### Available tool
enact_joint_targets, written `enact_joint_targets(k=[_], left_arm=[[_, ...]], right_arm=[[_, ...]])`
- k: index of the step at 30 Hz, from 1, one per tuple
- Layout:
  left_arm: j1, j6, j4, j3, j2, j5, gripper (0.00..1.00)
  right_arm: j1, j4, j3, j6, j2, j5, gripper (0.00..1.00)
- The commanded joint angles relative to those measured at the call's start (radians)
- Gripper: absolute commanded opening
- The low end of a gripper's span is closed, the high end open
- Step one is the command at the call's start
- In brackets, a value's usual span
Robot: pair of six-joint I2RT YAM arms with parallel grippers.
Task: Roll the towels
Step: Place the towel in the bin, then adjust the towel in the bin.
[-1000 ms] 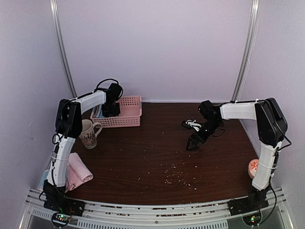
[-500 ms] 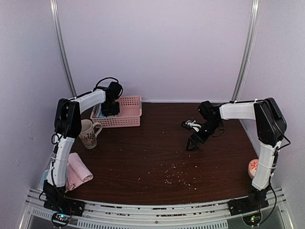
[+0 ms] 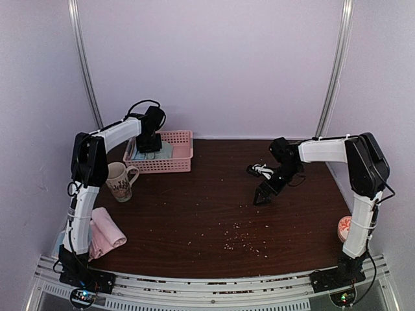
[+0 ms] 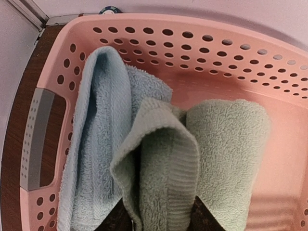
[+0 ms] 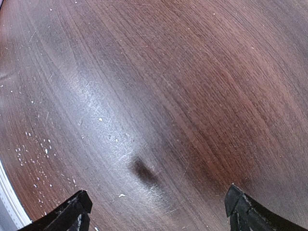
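1 table (image 3: 194,214), dark wood, takes up most of the top view.

2 arms, L + R, bases at the near edge. The L arm reaches to the far-left corner, w/ the left gripper (image 4: 159,214) down inside the basket. Its jaws are narrowed and pinch a raised fold of the sage green towel (image 4: 226,144) btwn them. The R arm bends in toward table centre. The right gripper (image 5: 159,209) is spread wide w/ nothing in it, tips pointed down low over bare wood. Can't tell if they touch the surface.

1 pink basket (image 4: 192,29), perforated plastic w/ a grey handle patch on its L side, at the far-left of the table.

4 towels in sight:
- 1 light blue towel (image 4: 101,120), in the basket along its L wall, bunched lengthwise and touching the green one.
- 1 sage green, in the basket just R of the blue. One part lies flat on the basket floor; the other is lifted in the L claw.
- 1 pink towel (image 3: 107,233), on the table near-left, beside the L arm's lower link, well apart from the basket.
- 1 more light blue, by the pink one, partly hidden behind the L arm's lower link.

1 mug (image 3: 120,181), upright, patterned, handle to the R, just in front of the basket.


1 round orange-white thing (image 3: 345,227), at the R edge, partly hidden by the R arm.

Pale crumbs are scattered mid-table, too many to count.
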Motion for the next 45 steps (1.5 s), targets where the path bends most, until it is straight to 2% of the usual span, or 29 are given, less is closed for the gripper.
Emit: enact_joint_targets(k=[1, 11, 21, 29, 33, 36, 38, 45], left_arm=[[-0.001, 0.022, -0.008, -0.001, -0.016, 0.002, 0.4], [-0.071, 0.161, 0.125, -0.001, -0.029, 0.067, 0.4], [-0.111, 0.214, 0.178, 0.007, 0.02, 0.165, 0.42], [-0.141, 0.315, 0.283, -0.052, -0.049, 0.108, 0.42], [-0.124, 0.319, 0.357, -0.101, -0.05, 0.237, 0.35], [-0.117, 0.246, 0.35, -0.097, -0.019, 0.233, 0.22], [-0.117, 0.232, 0.348, -0.08, 0.006, 0.253, 0.17], [-0.108, 0.24, 0.336, -0.004, 0.097, 0.206, 0.18]], right_arm=[[-0.003, -0.013, 0.021, -0.012, 0.012, -0.013, 1.0], [-0.003, -0.016, 0.023, -0.013, 0.018, -0.012, 1.0], [-0.003, -0.02, 0.023, -0.016, 0.022, -0.007, 1.0], [-0.003, -0.023, 0.027, -0.018, 0.031, -0.008, 1.0], [-0.003, -0.027, 0.03, -0.019, 0.034, -0.008, 1.0], [-0.003, -0.029, 0.027, -0.019, 0.03, -0.003, 1.0], [-0.003, -0.027, 0.026, -0.019, 0.026, -0.001, 1.0], [-0.003, -0.03, 0.026, -0.022, 0.034, -0.003, 1.0]])
